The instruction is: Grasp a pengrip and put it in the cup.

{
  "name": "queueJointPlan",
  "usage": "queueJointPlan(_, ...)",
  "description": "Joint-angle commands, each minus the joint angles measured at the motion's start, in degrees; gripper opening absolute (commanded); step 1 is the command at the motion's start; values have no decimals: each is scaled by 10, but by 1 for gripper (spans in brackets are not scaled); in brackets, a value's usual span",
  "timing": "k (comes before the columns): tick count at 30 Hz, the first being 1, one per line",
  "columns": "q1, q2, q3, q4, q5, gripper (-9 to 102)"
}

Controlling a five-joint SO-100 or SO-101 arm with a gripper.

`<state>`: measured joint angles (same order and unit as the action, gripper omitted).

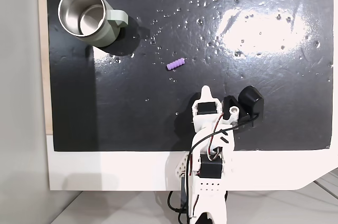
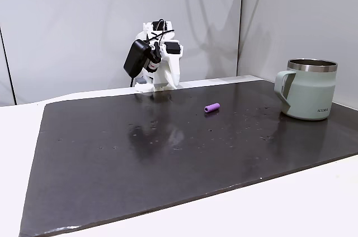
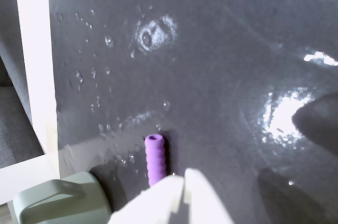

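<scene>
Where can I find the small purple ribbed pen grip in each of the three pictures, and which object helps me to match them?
A fixed view: the small light-purple ribbed rubber pengrip lies near the middle of the black mat, right of and below the mug.
A fixed view: the pengrip lies mid-mat, left of the mug.
Wrist view: the pengrip sits low centre, just above the white fingers.
Shared landmark: the pale sage-green mug with a steel interior.

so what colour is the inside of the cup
Shiny bare steel inside the cup, sage-green outside; clearest in a fixed view from above.
</scene>
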<state>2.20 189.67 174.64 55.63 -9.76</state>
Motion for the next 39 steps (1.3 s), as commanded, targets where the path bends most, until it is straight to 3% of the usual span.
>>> queueJointPlan(1, -11, 4, -2, -22, -7, 0)
queueJointPlan(19, -9, -9, -40, -25, -11, 0)
queueJointPlan(32, -69, -403, -325, -28, 14, 2)
queueJointPlan(39, -92, -578, -439, -18, 47, 13)
